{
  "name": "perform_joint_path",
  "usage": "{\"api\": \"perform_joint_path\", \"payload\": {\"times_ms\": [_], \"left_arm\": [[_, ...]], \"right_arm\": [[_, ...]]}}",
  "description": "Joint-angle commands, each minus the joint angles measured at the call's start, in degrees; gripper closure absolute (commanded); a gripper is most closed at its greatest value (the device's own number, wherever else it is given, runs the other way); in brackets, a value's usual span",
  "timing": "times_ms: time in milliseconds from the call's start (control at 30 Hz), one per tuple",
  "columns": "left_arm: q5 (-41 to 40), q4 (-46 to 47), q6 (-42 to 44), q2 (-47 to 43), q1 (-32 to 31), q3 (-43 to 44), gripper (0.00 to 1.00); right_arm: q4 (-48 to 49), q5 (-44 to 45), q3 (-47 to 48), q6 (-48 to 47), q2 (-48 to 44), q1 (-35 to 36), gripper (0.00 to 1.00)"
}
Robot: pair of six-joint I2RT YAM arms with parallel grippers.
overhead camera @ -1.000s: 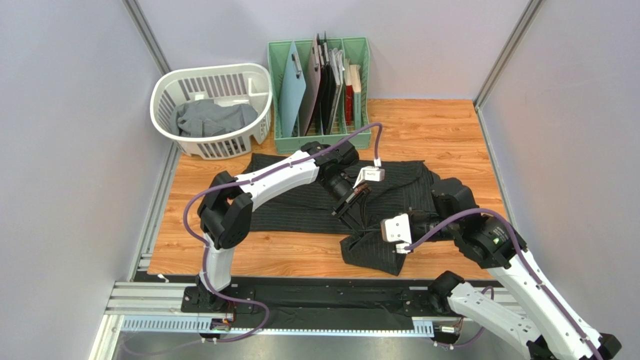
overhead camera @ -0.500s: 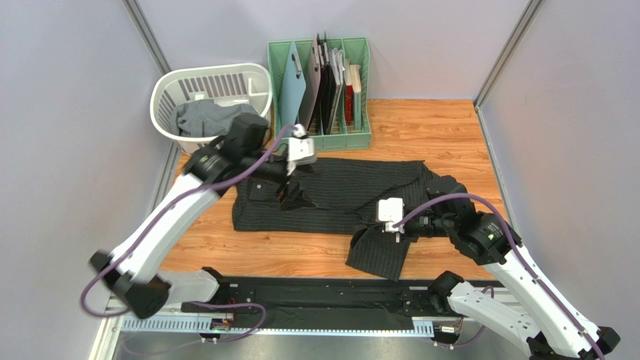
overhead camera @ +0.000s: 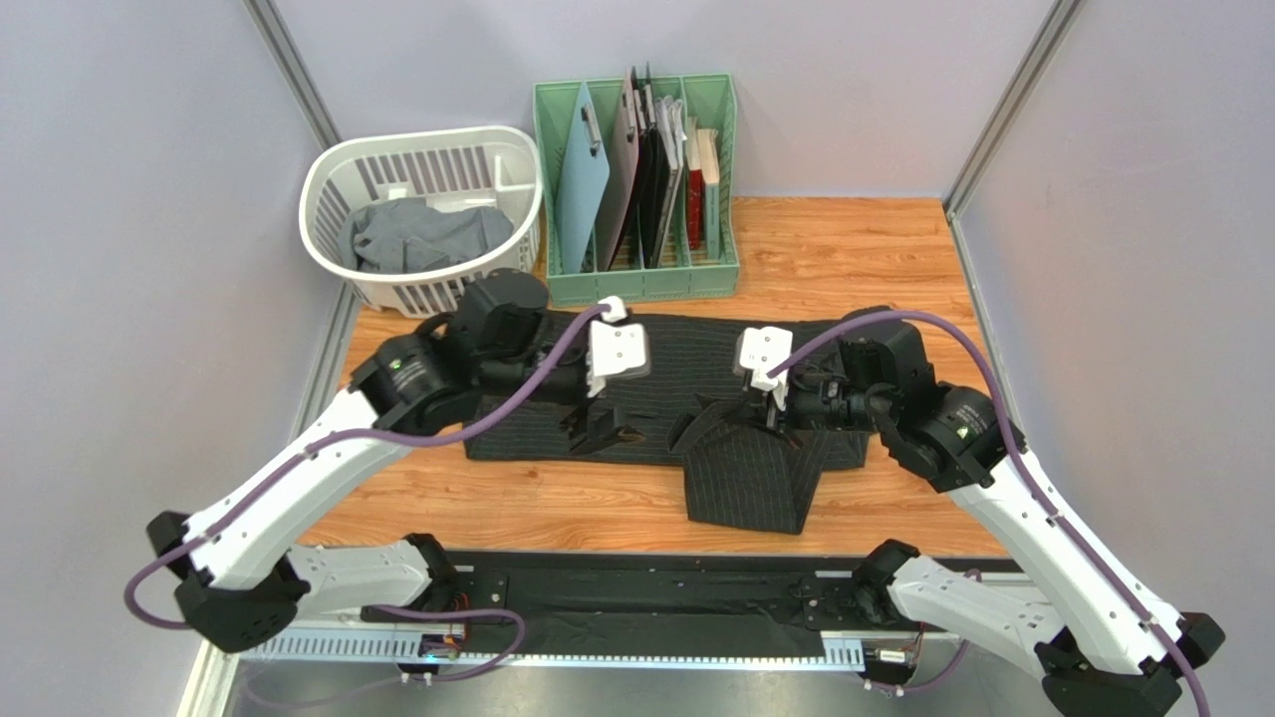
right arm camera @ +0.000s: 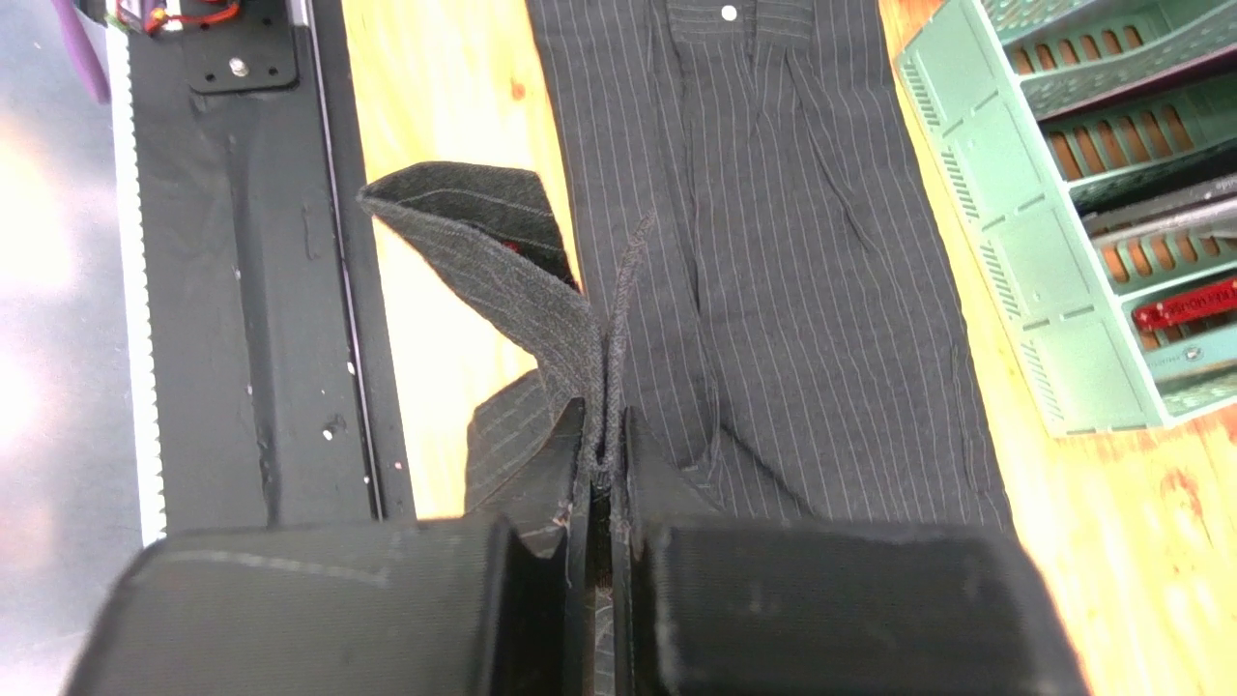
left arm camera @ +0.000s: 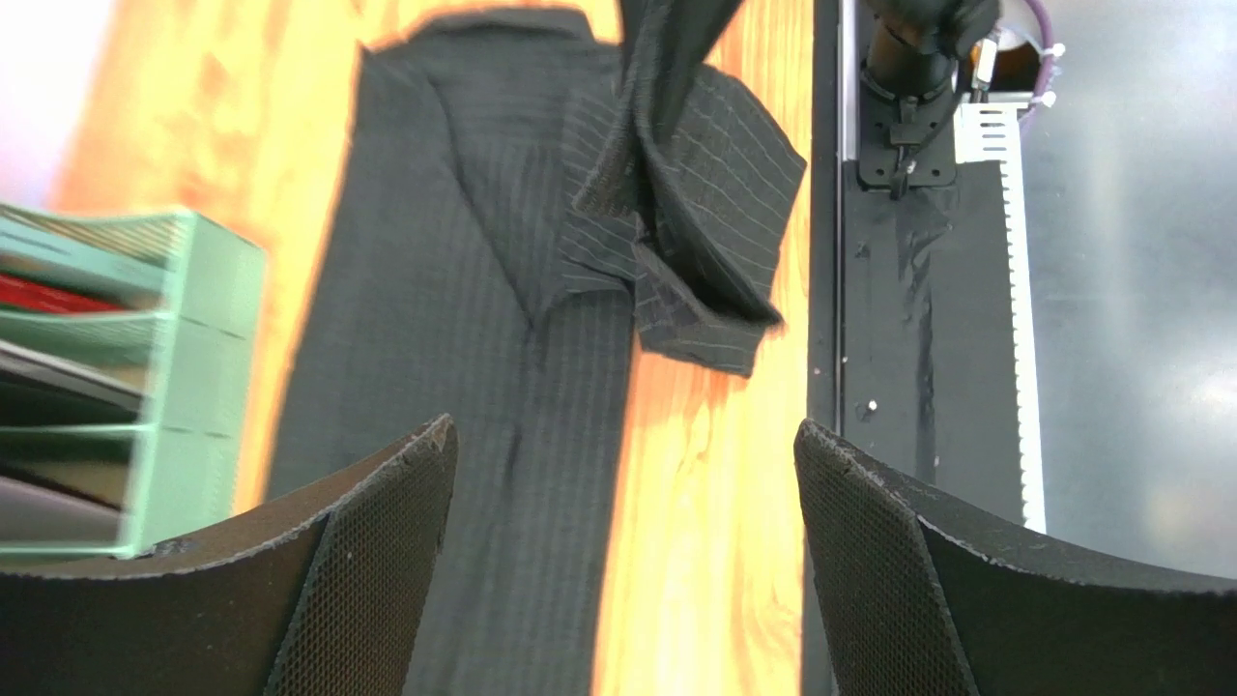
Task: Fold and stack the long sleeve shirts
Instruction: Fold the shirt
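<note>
Right end effector (right arm camera: 601,457): clamped on a raised fold of black pinstriped shirt (overhead camera: 681,359), spread on tabletop (overhead camera: 853,262). Left end effector (left arm camera: 622,486): wide apart, empty, above it. Grey shirt (overhead camera: 412,236): in white basket (overhead camera: 322,179).

- You're working in a robot test cell, a lab set-up.
- Plain grey panel walls (overhead camera: 135,299) on metal posts (overhead camera: 292,75) box in the wooden tabletop (overhead camera: 883,262) on three sides.
- A black rail (overhead camera: 644,605) along the tabletop's near edge carries two robot arms (overhead camera: 300,478).
- At the tabletop's far edge stand a laundry basket (overhead camera: 322,194) and a green rack (overhead camera: 644,284).
</note>
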Motion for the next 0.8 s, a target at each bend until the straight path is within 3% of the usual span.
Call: {"api": "perform_joint_path", "payload": {"times_ms": [0, 200, 567, 667, 700, 767], "left_arm": [[-2.8, 5.9, -6.7, 4.1, -2.5, 2.0, 0.11], [-3.5, 9.6, -8.4, 7.9, -9.5, 2.0, 0.12], [-13.3, 13.0, -8.3, 10.8, -10.3, 2.2, 0.21], [-10.0, 11.5, -5.9, 10.2, -10.3, 2.0, 0.45], [-8.2, 10.8, -5.3, 10.1, -10.3, 1.8, 0.64], [-3.6, 8.1, -4.0, 10.1, -10.4, 1.7, 0.77]], "right_arm": [[2.6, -2.0, 2.6, 2.2, 1.1, 0.9, 1.0], [1.5, -1.3, 5.4, 0.0, 3.0, 2.2, 1.0], [0.1, 1.0, 6.2, -4.9, 2.3, 8.3, 1.0], [0.2, 2.4, 5.3, -5.4, 1.9, 9.4, 1.0], [0.6, 2.8, 5.3, -5.3, 1.8, 9.4, 1.0], [1.1, 3.6, 5.5, -4.9, 2.0, 9.4, 1.0]]}}
